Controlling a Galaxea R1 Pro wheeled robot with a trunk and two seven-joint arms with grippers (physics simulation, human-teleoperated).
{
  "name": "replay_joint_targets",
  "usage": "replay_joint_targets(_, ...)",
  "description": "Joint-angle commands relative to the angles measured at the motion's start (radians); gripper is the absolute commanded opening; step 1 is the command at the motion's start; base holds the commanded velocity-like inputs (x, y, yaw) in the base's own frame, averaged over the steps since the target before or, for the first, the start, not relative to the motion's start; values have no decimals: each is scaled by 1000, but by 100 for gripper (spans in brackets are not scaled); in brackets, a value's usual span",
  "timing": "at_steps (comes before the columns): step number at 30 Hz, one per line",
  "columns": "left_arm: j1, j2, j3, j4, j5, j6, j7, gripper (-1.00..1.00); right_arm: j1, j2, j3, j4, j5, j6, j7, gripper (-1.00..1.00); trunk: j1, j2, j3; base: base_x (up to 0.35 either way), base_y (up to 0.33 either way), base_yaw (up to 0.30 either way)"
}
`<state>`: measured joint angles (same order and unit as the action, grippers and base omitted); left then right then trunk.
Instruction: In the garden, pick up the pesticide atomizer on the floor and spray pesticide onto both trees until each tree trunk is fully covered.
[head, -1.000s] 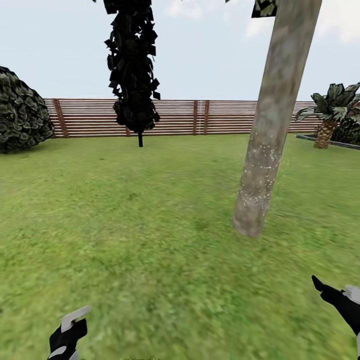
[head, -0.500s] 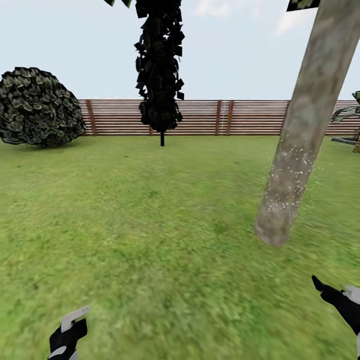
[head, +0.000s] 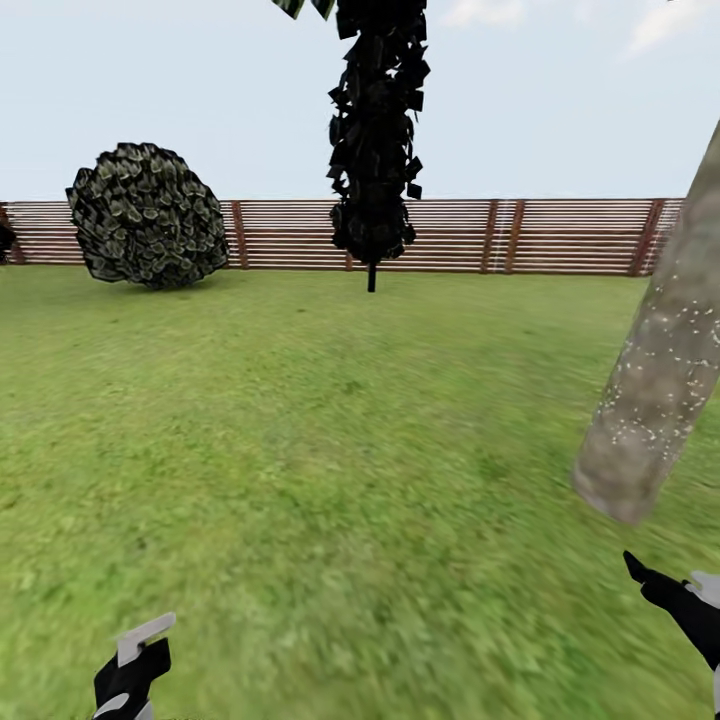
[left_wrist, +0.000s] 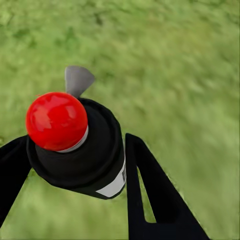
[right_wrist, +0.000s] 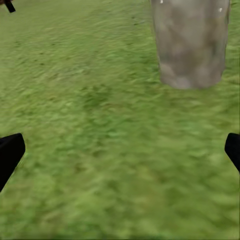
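The pesticide atomizer (left_wrist: 75, 145) is a black bottle with a red round cap and a grey nozzle, and my left gripper (left_wrist: 75, 165) is shut on it. In the head view the atomizer (head: 135, 660) sits low at the left, its grey nozzle pointing up and forward. A thick grey-brown tree trunk (head: 660, 380) leans in at the right edge, speckled with small white dots. Its base (right_wrist: 190, 45) stands on the grass just ahead of my right gripper (right_wrist: 121, 152), which is open and holds nothing. That right gripper (head: 680, 600) is low at the right of the head view.
Green lawn (head: 320, 450) spreads all around. A round dark shrub (head: 148, 215) stands far left by the brown slat fence (head: 560, 235). A narrow dark conifer (head: 375, 130) rises in front of the fence at the centre.
The whole head view has shifted rightward, so the camera has turned left: the trunk now sits at the right edge and the shrub is further in. Both grippers keep their places in the picture.
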<state>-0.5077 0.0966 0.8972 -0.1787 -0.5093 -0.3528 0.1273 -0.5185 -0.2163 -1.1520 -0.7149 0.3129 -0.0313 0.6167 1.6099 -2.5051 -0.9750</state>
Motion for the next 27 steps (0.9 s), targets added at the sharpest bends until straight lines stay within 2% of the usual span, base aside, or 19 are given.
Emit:
replay_joint_targets(1, 0, 0, 0, 0, 0, 0, 0, -100, 0, 0, 0, 0, 0, 0, 0, 100, 0, 0, 0, 131, 289, 289)
replay_joint_targets(17, 0, 0, 0, 0, 0, 0, 0, -100, 0, 0, 0, 0, 0, 0, 0, 100, 0, 0, 0, 173, 282, 288)
replay_joint_targets(22, 0, 0, 0, -1, 0, 0, 0, -100, 0, 0, 0, 0, 0, 0, 1, 100, 0, 0, 0, 184, 277, 76)
replay_joint_targets(27, 0, 1, 1, -1, 0, 0, 0, -100, 0, 0, 0, 0, 0, 1, 0, 100, 0, 0, 0, 184, 277, 214)
